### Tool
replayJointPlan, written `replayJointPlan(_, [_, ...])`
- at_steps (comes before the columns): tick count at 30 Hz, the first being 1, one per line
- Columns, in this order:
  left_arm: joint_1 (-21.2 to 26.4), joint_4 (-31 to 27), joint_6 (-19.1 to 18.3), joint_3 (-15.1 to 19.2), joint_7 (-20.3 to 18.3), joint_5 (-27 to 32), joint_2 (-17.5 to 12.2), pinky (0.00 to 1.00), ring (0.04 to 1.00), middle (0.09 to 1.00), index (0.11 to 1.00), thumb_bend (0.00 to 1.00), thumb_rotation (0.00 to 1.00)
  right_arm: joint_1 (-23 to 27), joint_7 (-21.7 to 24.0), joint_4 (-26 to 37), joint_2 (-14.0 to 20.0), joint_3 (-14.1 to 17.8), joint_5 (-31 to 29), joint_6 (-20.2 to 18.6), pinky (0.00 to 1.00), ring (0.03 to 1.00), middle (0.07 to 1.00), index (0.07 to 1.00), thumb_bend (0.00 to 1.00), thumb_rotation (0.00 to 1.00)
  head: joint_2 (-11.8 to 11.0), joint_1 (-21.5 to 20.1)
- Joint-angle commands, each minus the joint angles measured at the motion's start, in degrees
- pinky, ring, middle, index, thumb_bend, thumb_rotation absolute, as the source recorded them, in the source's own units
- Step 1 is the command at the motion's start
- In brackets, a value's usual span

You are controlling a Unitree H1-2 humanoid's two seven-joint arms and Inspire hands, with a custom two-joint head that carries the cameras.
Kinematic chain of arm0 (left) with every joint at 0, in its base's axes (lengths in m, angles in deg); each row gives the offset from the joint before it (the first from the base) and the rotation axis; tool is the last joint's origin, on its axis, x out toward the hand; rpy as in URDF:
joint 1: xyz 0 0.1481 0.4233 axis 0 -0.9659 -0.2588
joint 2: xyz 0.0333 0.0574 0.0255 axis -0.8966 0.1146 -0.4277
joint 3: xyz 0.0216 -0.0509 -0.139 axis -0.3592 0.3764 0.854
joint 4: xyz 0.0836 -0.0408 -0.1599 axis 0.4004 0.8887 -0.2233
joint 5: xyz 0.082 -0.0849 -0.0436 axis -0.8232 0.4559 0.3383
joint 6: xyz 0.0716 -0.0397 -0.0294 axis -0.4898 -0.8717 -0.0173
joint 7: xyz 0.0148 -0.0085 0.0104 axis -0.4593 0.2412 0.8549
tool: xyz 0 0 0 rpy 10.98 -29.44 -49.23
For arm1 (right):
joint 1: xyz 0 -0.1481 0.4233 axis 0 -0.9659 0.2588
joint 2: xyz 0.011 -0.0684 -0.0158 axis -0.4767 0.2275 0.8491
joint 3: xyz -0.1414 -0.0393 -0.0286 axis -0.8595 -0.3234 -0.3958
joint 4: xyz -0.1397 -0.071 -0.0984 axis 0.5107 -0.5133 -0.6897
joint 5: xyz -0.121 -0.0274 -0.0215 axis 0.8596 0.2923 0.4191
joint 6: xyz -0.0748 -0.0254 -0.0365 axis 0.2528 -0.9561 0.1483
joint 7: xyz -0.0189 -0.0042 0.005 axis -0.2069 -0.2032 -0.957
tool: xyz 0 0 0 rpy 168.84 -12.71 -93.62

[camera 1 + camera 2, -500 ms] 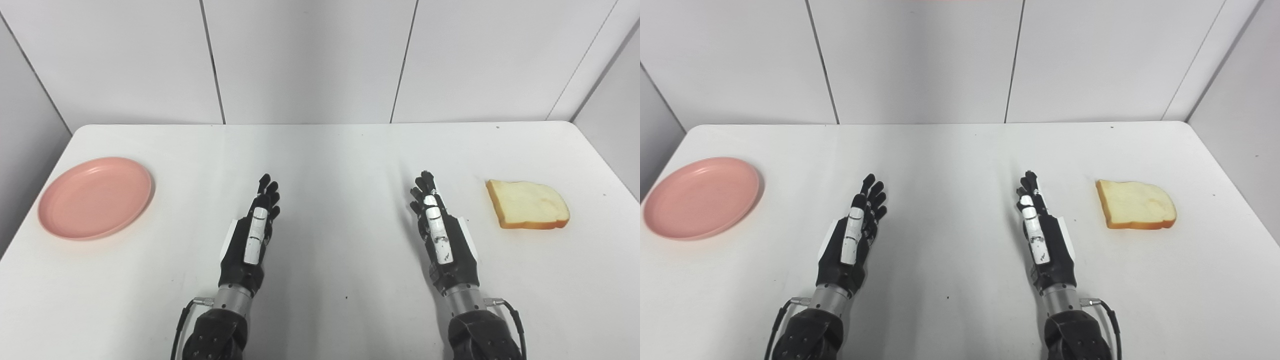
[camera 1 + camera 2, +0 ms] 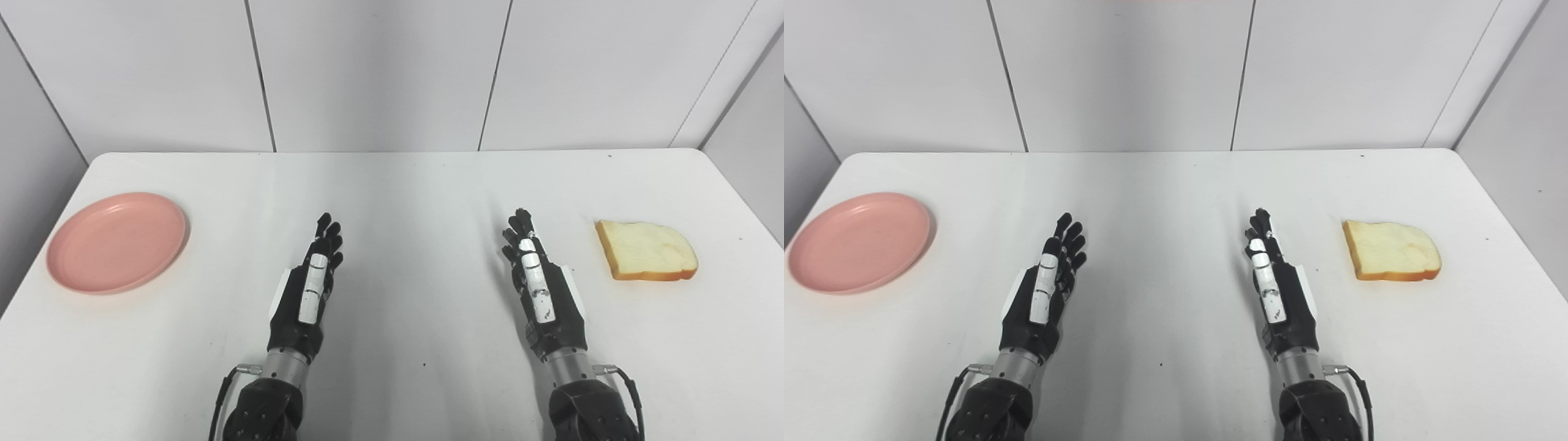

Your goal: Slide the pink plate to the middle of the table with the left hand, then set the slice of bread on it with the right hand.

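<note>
Pink plate (image 2: 116, 241), probably light, rigid and slippery on the desk (image 2: 404, 184), suits a rim push; soft bread slice (image 2: 647, 250) needs gentle edge pinching; left hand (image 2: 309, 288) and right hand (image 2: 542, 288) empty, fingers extended.

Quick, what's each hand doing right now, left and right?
Left hand: open, holding nothing, apart from the plate.
Right hand: open, holding nothing, apart from the bread.

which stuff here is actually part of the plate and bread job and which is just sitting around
Part of the job:
pink plate, at the table's left edge
slice of bread, on the right side
left hand, open, holding nothing
right hand, open, holding nothing

Just there:
white table
nothing else lies on it
</note>
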Motion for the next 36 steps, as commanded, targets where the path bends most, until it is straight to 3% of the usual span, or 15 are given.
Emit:
replayJointPlan(1, [0.55,-1.52,0.17,-0.49,-0.54,-0.25,0.04,1.0,1.0,1.0,1.0,0.68,1.0,1.55,0.29,1.5,-0.05,0.14,-0.41,3.79,1.0,0.985,0.991,0.994,0.57,0.92,0.03,0.07])
replayJointPlan(19, [0.46,-1.76,-0.22,-0.68,-0.3,-0.6,0.19,1.0,1.0,1.0,1.0,0.69,1.0,1.55,0.49,1.72,0.14,0.09,-1.23,3.33,1.0,0.988,0.992,0.992,0.6,0.91,-0.03,0.44])
replayJointPlan(26, [1.57,0.09,1.9,0.21,-0.2,1.0,1.11,1.0,1.0,1.0,1.0,0.65,1.0,1.31,1.01,0.49,1.16,0.57,-1.77,4.22,1.0,0.999,1.0,1.0,0.64,0.9,-2.45,6.32])
replayJointPlan(36, [5.01,0.42,1.33,3.89,2.39,1.0,1.9,1.0,1.0,1.0,1.0,0.71,1.0,0.63,3.5,-2.16,3.7,3.07,-5.73,7.05,1.0,0.997,0.998,0.995,0.7,0.87,-6.16,16.05])
